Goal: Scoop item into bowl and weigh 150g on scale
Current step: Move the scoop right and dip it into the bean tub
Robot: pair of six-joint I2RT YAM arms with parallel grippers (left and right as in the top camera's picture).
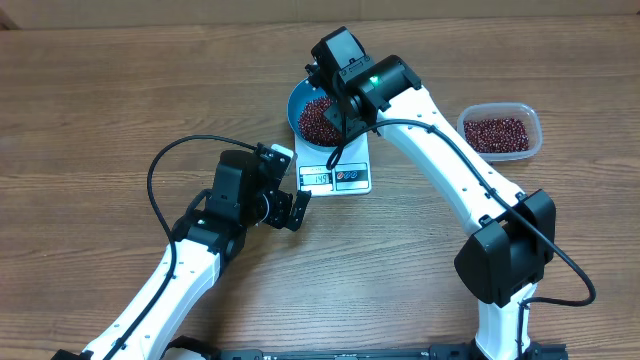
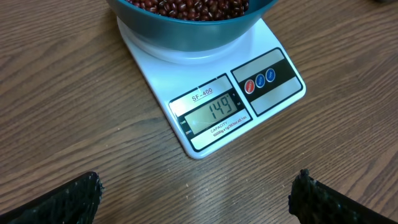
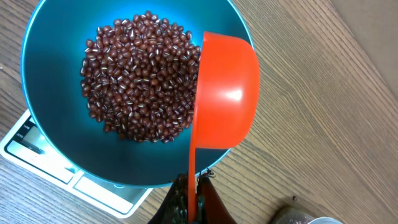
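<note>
Pinching the thin handle of an orange scoop [image 3: 227, 93], the right fingers [image 3: 176, 200] are pressed together on it and hold the cup on edge above the blue bowl [image 3: 56, 146]. The cup straddles the bowl's rim on the side away from the scale's panel, part over the bowl and part over the bench [image 1: 100, 90]. Its mouth is turned toward the heap of red-brown beans [image 3: 140, 78] lying in the bowl's bottom. Only the cup's outer shell shows, so whether any beans are left inside cannot be told.

The handle's long axis runs straight from the fingers to the cup, so a small roll of the wrist would likely decide whether more drops in. The bowl sits on the white scale [image 2: 155, 74], whose display [image 2: 214, 111] reads 149, a hair under the target, so perhaps only a few more beans are wanted.

The left fingers [image 2: 62, 199] are spread wide and hold nothing, hovering over the bench just in front of the display. The right arm is plainly the nearer one. A clear tub [image 1: 535, 130] with more beans stands well apart on the right.
</note>
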